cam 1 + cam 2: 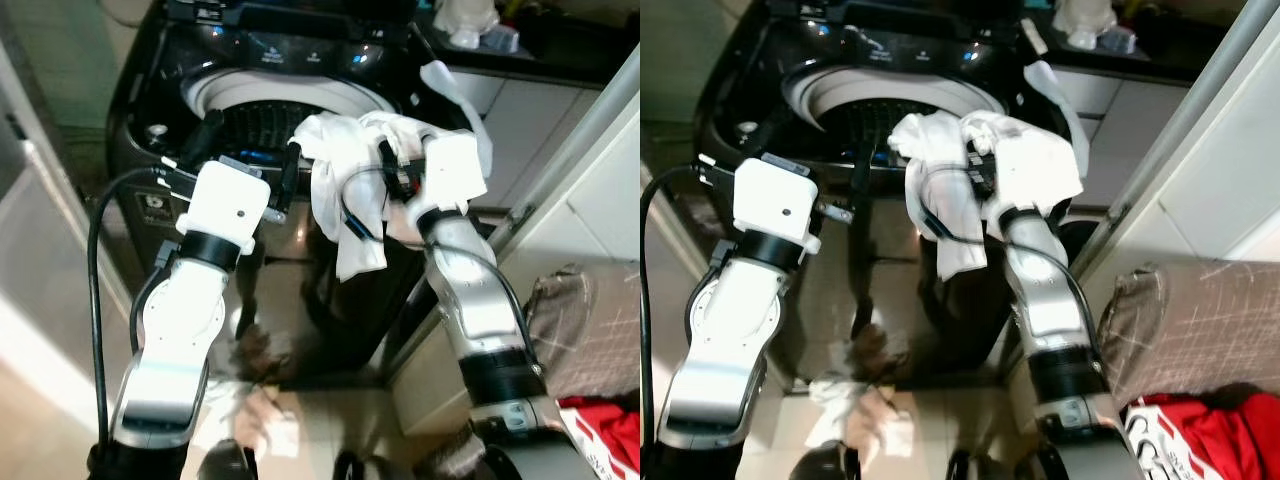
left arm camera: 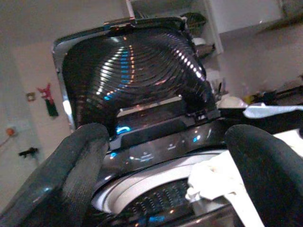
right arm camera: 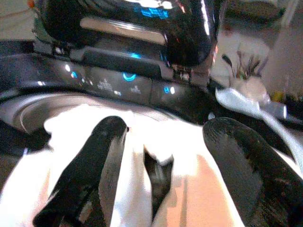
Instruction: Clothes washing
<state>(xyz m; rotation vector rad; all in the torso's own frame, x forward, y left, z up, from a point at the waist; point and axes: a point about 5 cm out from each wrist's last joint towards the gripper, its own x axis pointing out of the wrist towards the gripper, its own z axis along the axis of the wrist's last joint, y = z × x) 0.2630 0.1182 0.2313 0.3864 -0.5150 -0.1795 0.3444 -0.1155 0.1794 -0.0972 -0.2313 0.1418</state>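
A black top-loading washing machine (image 1: 150,150) stands in front of me with its lid (image 2: 128,71) raised and the ribbed drum (image 1: 265,115) exposed. A white garment (image 1: 345,190) is bunched over the washer's front rim and hangs down its front. My right gripper (image 3: 170,146) is in that bundle, with its fingers (image 3: 109,142) spread and cloth lying between and under them. My left gripper (image 1: 248,150) hovers at the front rim left of the garment, open and holding nothing; the garment's edge (image 2: 213,179) lies beside one finger.
A dark counter (image 1: 560,50) with white items runs behind the washer at the right. A white door frame (image 1: 590,140) stands close on the right, with a brown checked bag (image 1: 590,320) and red fabric (image 1: 610,430) below. Crumpled laundry (image 1: 260,400) lies on the floor.
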